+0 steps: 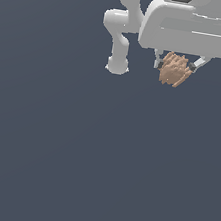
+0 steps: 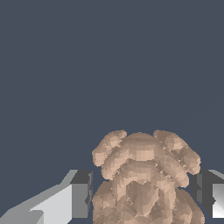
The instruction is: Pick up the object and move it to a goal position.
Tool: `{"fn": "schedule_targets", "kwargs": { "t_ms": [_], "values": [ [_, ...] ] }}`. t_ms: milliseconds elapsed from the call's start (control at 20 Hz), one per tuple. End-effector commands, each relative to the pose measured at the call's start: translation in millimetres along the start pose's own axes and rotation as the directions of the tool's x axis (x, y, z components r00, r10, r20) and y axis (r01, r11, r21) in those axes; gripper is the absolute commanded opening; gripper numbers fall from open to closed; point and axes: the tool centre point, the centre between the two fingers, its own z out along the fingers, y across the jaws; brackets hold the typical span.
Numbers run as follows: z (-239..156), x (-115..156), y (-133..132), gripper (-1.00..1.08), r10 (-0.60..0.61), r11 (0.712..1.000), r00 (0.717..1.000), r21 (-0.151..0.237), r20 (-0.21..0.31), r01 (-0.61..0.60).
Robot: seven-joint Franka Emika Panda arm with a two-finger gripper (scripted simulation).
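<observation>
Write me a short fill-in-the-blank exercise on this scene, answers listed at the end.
1. The lumpy object sits between the two fingers of the ____.
2. The object's colour is tan-____.
3. In the wrist view, the object has a ____, ridged surface rather than a smooth one.
4. The arm above the object is coloured ____.

Missing words: gripper; orange; bumpy; white

My white jointed arm (image 1: 121,38) reaches in from the top of the exterior view, its broad white hand block level. My two-fingered grey-tipped gripper (image 1: 176,67) points downward, its dark pads (image 2: 82,192) pressed against either side of the tan-orange lumpy clump (image 2: 144,179).
</observation>
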Motion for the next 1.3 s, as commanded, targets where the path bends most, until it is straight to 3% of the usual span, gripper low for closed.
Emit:
{"fn": "schedule_targets", "kwargs": {
  "t_ms": [0,550,1250],
  "values": [
    [-13,3,-5,-1.0,0.0,1.0,1.0,0.0,0.001,0.0],
    [-50,15,-21,-1.0,0.0,1.0,1.0,0.0,0.001,0.0],
    [-63,20,-27,-1.0,0.0,1.0,1.0,0.0,0.001,0.0]
  ]
}}
